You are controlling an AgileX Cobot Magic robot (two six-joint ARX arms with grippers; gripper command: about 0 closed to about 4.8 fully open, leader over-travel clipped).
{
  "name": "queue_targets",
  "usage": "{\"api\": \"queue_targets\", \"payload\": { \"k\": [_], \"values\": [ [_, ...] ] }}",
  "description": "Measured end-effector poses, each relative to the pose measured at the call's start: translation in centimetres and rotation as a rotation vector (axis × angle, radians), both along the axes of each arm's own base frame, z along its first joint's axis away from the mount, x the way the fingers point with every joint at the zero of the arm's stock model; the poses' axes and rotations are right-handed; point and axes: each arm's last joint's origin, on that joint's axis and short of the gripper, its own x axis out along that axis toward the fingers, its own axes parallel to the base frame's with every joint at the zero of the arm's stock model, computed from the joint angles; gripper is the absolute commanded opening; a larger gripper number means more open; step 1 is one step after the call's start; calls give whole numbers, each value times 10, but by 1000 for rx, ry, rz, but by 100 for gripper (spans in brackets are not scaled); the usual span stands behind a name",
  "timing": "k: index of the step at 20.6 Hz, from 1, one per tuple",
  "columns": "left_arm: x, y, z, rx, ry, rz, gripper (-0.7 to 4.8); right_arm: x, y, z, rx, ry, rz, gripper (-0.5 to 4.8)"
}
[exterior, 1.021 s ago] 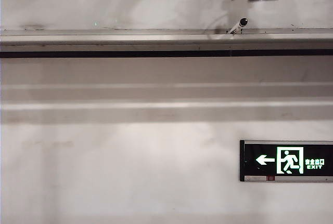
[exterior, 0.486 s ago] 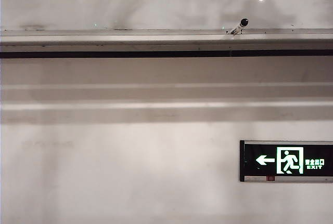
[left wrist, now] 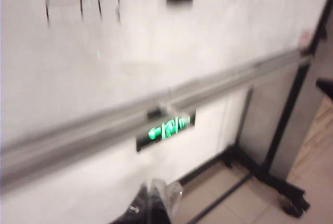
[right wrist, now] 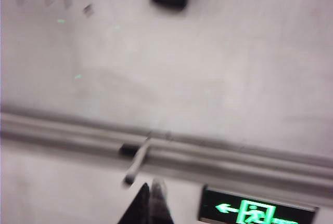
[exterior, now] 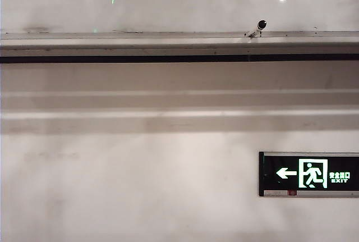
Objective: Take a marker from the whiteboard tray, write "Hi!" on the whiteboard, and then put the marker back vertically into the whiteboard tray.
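Nearest in its own wrist view, the right end effector (right wrist: pixel 152 203) shows its fingers pressed together on nothing. Just beyond its tips the marker (right wrist: pixel 139 161) leans on the whiteboard tray (right wrist: pixel 250 162), dark cap away from the whiteboard (right wrist: pixel 218 68), pale barrel sticking out over the ledge toward the end effector.

The left end effector (left wrist: pixel 156 203) is blurred at the edge of its view; I cannot tell how its fingers stand. The marker is too blurred to pick out from there, but the tray (left wrist: pixel 78 130) runs well ahead of it.

In the exterior view neither arm appears; the marker (exterior: pixel 257 28) rests tilted on the tray (exterior: pixel 112 42).

The marker looks light, stiff and smooth, so likely to slip or roll. The mid-barrel seems the best grip, squeezed across its width.
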Motion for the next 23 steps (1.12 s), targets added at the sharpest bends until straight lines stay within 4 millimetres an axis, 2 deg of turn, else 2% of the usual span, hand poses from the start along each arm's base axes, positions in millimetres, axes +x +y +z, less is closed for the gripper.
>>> {"api": "queue_targets", "payload": {
  "k": [3, 4, 5, 8, 9, 12, 15, 20, 23],
  "values": [
    [-23, 20, -46, -43, -72, 2, -6, -12, -4, -40, -6, 13, 12, 6],
    [-28, 26, -56, -64, -106, 2, -6, -14, -4, -52, -10, 26, 11, 41],
    [-33, 30, -69, -81, -127, 7, -6, -16, -5, -66, -16, 41, 9, 45],
    [-34, 31, -109, -52, -89, 16, -6, -19, -7, -94, -23, 77, -35, 45],
    [-32, 30, -133, -33, -45, 15, -6, -20, -8, -105, -25, 84, -52, 45],
    [-29, 27, -171, -29, -20, 16, -6, -19, -10, -131, -37, 129, -120, 45],
    [-19, 18, -205, -11, 2, 12, -6, -22, -13, -136, -32, 139, -190, 45],
    [-7, 6, -243, -58, -26, -6, -6, -22, -13, -142, -59, 198, -187, 45],
    [-3, 3, -259, -63, -30, -7, -6, -22, -13, -143, -60, 201, -187, 45]
  ]
}}
